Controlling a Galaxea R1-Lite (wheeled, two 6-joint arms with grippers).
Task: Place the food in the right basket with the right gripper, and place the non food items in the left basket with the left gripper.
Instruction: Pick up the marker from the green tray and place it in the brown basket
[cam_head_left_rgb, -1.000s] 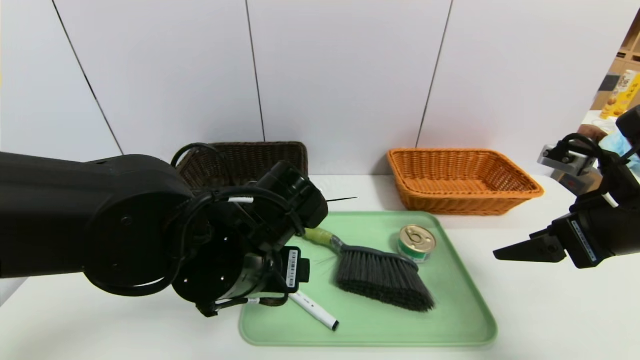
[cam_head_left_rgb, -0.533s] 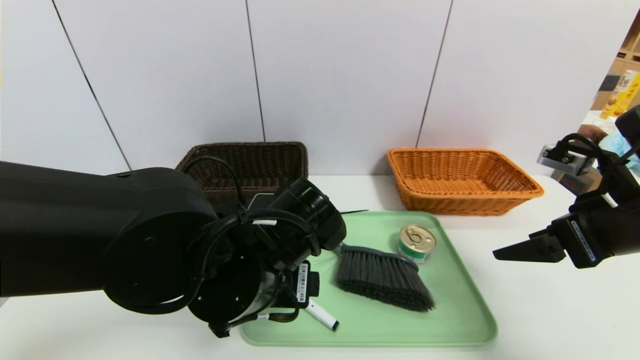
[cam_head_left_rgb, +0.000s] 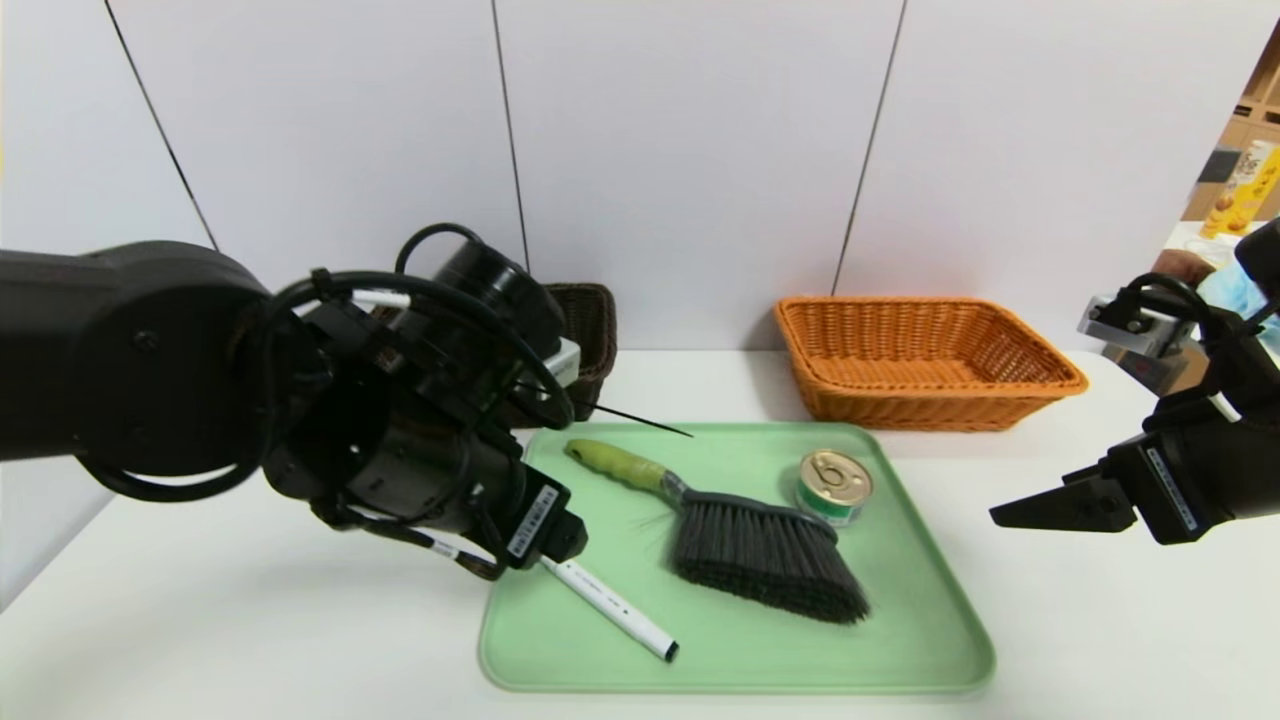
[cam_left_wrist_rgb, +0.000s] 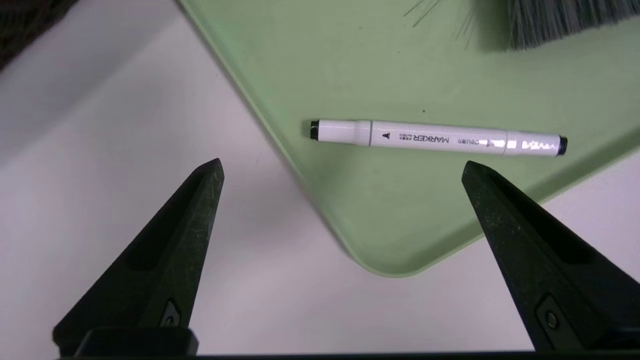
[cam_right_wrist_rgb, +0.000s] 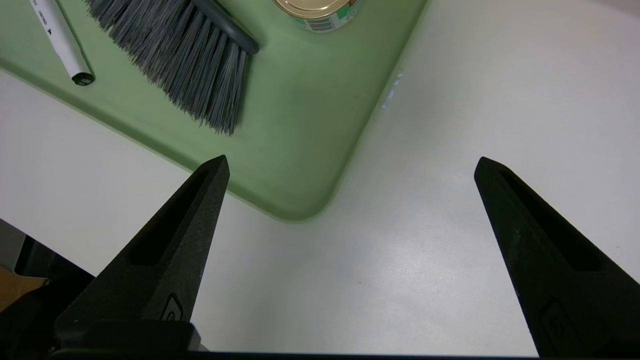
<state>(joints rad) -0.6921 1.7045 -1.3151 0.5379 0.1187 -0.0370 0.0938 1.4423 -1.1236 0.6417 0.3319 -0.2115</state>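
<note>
Up and back goes my left arm since half a second ago, uncovering the brush handle and most of the marker. My left gripper (cam_left_wrist_rgb: 342, 170) now hangs over the near left corner of the green tray (cam_head_left_rgb: 900, 640), jaws spread wide, nothing between them; in the wrist view the white marker (cam_left_wrist_rgb: 437, 137) lies just beyond the fingertips (cam_left_wrist_rgb: 212, 172), on the tray.

In the head view the marker (cam_head_left_rgb: 615, 610) sits lower centre, slanting toward the tray's front edge. The hand brush (cam_head_left_rgb: 745, 540) lies mid-frame, green handle pointing up-left, black bristles fanned to the lower right. Just right of it stands the tin can (cam_head_left_rgb: 835, 485), gold lid up.

My right gripper (cam_head_left_rgb: 1040, 505) hovers at the right edge of the frame over the white table (cam_head_left_rgb: 1100, 620), off the tray, jaws spread and empty.

The dark brown basket (cam_head_left_rgb: 590, 335) peeks out behind my left arm, upper left of centre. The orange basket (cam_head_left_rgb: 925, 360) stands upper right of centre, beyond the tray. Both back onto a pale panelled wall (cam_head_left_rgb: 680, 150); shelving shows at the far upper right.
</note>
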